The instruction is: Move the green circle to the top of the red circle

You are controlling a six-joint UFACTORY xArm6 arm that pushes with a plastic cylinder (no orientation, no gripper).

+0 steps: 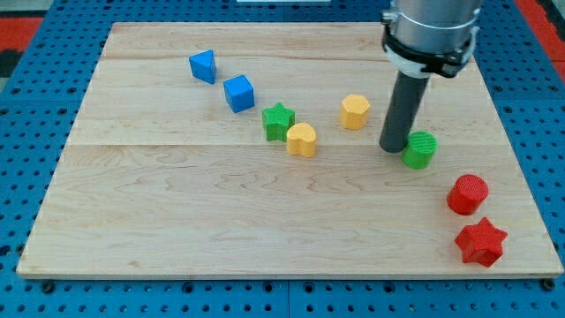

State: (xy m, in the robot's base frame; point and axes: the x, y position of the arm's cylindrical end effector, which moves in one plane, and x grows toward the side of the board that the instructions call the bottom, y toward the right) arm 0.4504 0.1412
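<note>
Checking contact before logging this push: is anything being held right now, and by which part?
Nothing is held. My tip has no gripper; it sits against the left side of the green circle, only able to push it.

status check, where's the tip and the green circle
My tip down at green circle, on its view-left side. Red circle lower right, apart. Nothing between them.

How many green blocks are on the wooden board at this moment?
2. The green star sits near the board's middle, touching the yellow heart. The green circle is toward the view's right, with my tip against its left side. None seems hidden.
</note>
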